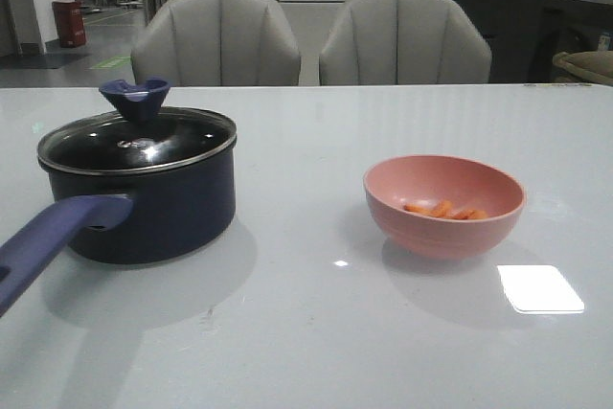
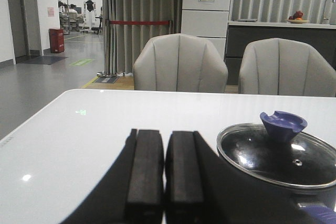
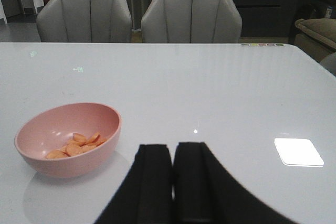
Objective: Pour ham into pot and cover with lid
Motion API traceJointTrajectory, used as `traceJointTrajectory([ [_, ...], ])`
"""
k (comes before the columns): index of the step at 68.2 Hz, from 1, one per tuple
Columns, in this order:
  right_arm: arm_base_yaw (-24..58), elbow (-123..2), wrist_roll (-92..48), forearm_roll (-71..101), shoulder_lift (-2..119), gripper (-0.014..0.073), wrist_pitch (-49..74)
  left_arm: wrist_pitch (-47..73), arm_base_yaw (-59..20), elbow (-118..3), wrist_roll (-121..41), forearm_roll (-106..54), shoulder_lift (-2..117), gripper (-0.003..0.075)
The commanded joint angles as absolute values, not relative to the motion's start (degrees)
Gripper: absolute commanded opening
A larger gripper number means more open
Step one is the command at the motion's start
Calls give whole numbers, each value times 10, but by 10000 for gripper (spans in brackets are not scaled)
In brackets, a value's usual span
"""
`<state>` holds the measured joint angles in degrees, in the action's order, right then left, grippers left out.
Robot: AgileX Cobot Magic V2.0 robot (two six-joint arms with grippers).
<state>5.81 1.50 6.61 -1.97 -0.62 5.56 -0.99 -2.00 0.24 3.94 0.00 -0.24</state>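
Observation:
The navy pot [image 1: 153, 208] stands on the left of the white table with its purple-blue handle [image 1: 48, 241] pointing toward me. The glass lid [image 1: 139, 139] with its blue knob [image 1: 134, 98] sits on the pot; it also shows in the left wrist view [image 2: 278, 153]. The ham [image 1: 445, 210] lies as several small orange pieces inside the pink bowl [image 1: 443, 206] on the right, also in the right wrist view [image 3: 73, 146]. My left gripper [image 2: 165, 140] is partly open and empty, just left of the pot. My right gripper [image 3: 173, 150] is partly open and empty, right of the bowl [image 3: 68, 139].
Two grey chairs [image 1: 215, 40] [image 1: 404, 40] stand behind the table's far edge. A bright light patch [image 1: 539, 288] reflects on the tabletop at the front right. Neither arm shows in the front view.

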Motion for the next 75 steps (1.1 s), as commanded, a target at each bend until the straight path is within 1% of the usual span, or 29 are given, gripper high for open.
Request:
traceJointTrajectory([
  [1, 55, 12, 62, -28, -17, 162, 13, -57, -20, 15, 42, 0, -13, 120],
  [49, 55, 12, 62, -28, -17, 162, 13, -57, -20, 15, 42, 0, -13, 120],
  [54, 55, 12, 62, -28, -17, 162, 13, -78, -20, 15, 42, -4, -13, 120],
  [61, 55, 12, 62, -28, -17, 162, 13, -156, -20, 13, 42, -4, -13, 121],
  [64, 55, 12, 62, -28, -17, 162, 13, -171, -20, 7, 42, -4, -13, 121],
  [69, 55, 12, 62, -28, -17, 162, 13, -158, -20, -22, 42, -4, -12, 120],
  [75, 55, 12, 62, -28, -17, 162, 13, -95, -20, -69, 42, -4, -1, 120],
])
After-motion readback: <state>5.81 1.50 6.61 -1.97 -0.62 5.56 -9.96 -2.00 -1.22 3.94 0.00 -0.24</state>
